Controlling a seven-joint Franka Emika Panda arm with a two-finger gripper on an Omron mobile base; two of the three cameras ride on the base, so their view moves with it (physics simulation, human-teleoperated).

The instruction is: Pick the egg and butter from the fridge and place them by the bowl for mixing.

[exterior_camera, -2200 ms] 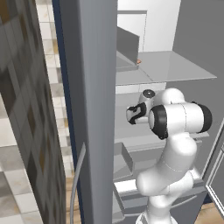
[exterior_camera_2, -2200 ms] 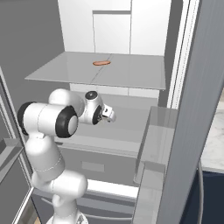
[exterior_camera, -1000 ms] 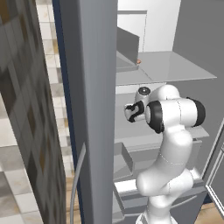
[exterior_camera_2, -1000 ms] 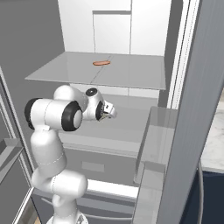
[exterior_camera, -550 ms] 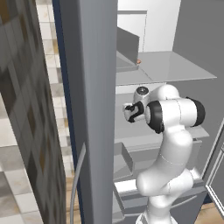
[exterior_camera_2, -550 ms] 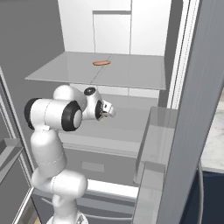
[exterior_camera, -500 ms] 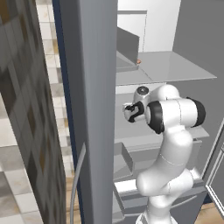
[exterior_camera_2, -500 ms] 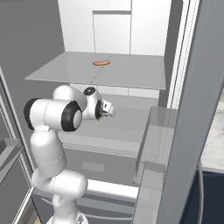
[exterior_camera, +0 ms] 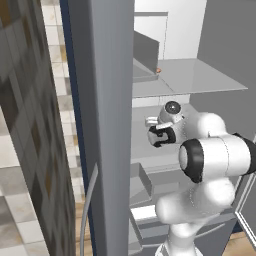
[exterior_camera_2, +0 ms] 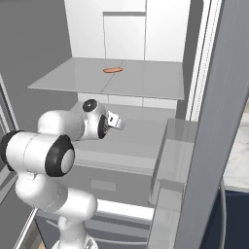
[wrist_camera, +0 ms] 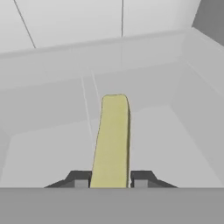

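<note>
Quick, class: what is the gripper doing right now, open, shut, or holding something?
Gripper: shut on the butter, inside the fridge.

White rounded arm point(exterior_camera: 215, 160) w/ black joint bands.

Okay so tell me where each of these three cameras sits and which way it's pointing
Left base view: behind the arm's left, facing the fridge; white arm lower right.
Right base view: behind its right, same fridge; arm lower left, brownish-orange lump on the upper shelf.
Hand view: on the hand, looking along the gripper clamping the butter.
Both base views share the shelves.
</note>
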